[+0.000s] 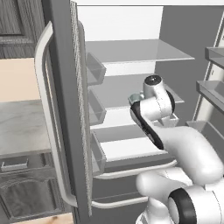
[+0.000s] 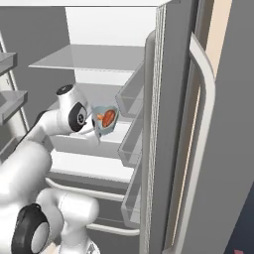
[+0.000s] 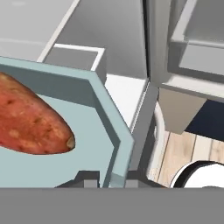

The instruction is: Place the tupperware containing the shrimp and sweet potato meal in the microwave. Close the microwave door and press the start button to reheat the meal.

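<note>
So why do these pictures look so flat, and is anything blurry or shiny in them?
Left base view: even light with soft shading, no glare on the fridge shelves. Right base view: the tupperware held at the gripper is small and soft-edged. Hand view: the sweet potato is crisp, without highlights.

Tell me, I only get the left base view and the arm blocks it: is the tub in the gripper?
Observer: Yes. In the hand view the gripper is shut on the wall of the tupperware.
Operator: Is it off the shelf?
Observer: In the right base view it hangs tilted in front of the fridge shelves and looks clear of them.
Operator: Any food inside?
Observer: An orange-red sweet potato chunk lies in it.
</note>
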{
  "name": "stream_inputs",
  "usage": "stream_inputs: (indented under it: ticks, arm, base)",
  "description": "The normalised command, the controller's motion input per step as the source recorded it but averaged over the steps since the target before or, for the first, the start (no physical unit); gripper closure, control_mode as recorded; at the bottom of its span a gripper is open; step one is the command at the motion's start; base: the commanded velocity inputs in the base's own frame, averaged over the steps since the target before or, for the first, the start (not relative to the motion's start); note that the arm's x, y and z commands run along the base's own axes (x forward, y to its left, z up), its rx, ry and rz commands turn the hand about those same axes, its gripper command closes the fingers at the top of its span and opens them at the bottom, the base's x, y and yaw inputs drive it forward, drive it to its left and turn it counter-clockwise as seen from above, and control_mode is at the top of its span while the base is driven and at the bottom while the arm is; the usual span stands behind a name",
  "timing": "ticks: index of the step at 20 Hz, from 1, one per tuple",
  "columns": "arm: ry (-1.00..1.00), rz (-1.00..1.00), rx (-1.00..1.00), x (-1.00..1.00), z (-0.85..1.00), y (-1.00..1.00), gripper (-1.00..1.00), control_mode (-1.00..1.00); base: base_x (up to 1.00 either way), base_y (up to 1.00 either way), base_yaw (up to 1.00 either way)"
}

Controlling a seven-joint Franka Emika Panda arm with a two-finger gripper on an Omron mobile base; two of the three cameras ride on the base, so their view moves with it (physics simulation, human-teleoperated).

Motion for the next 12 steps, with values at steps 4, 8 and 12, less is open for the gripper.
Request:
stream_inputs:
  ticks: [4,8,12]
  arm:
    - [0.00,0.07,0.00,-1.00,0.43,-0.17,1.00,-1.00]
    - [0.00,0.06,0.00,-0.91,0.47,-0.11,1.00,-1.00]
    - [-0.01,0.10,0.00,-0.78,0.49,0.00,1.00,-1.00]
  base:
    - [0.00,0.00,0.00]
    - [0.00,0.00,0.00]
    - [0.00,0.00,0.00]
